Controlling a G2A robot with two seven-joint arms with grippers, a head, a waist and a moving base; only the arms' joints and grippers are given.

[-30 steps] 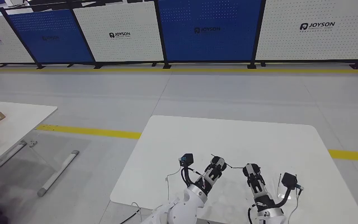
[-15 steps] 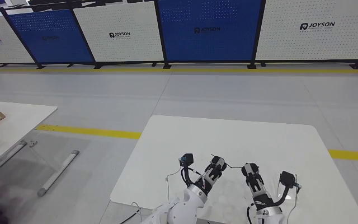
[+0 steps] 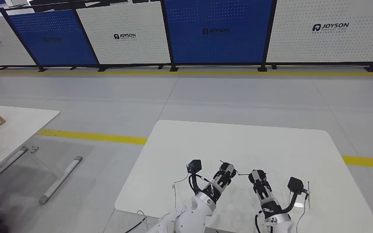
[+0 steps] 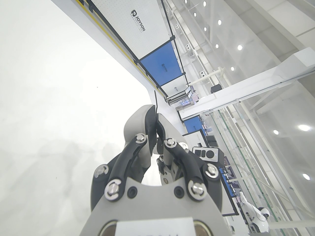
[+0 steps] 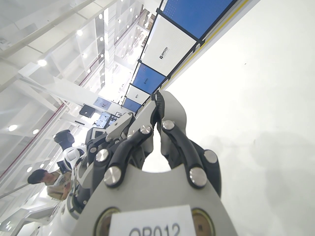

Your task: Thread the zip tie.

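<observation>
The left gripper (image 4: pixel 155 115) and right gripper (image 5: pixel 157 103) pinch their fingers shut on the thin black plastic zip tie (image 4: pixel 155 98) above the white tabletop (image 4: pixel 49 74) so its ends can meet.

Not much print here tbh: every pegboard panel (image 3: pixel 125 49) behind the table (image 3: pixel 233 145), white or blue, has a small dark logo plus one word. The white sticker (image 5: pixel 150 218) on the right gripper's (image 5: pixel 156 101) base shows a short letter-number code, partly cut off.
</observation>
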